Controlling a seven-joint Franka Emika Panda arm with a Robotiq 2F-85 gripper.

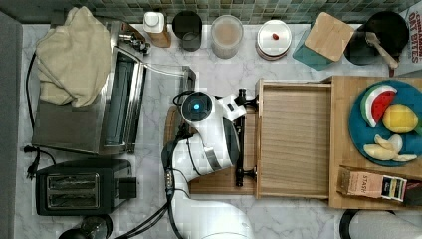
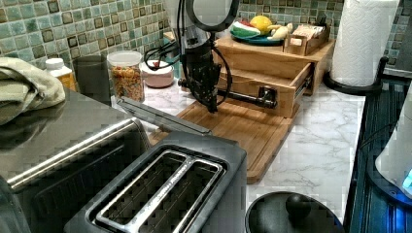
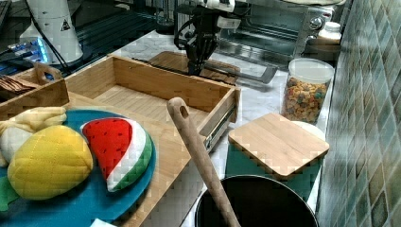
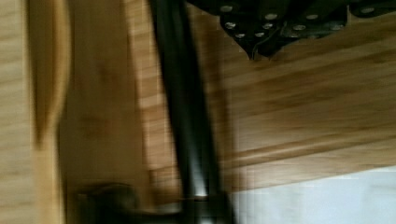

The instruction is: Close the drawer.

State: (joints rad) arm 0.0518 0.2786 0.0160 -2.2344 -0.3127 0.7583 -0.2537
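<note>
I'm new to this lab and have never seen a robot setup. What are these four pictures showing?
It is one moment on a marble kitchen counter, seen by four cameras. One looks straight down, two look from the sides, and one rides on the wrist.

The white jointed machine is a robot arm. Its black gripper hangs by the black bar handle of the light bamboo-coloured wooden drawer, which stands pulled open and looks empty. I cannot tell whether it holds anything. Under the gripper lies a flat wooden cutting board.

Around it are a steel toaster oven, a black toaster, jars, and a blue plate of toy fruit.
</note>
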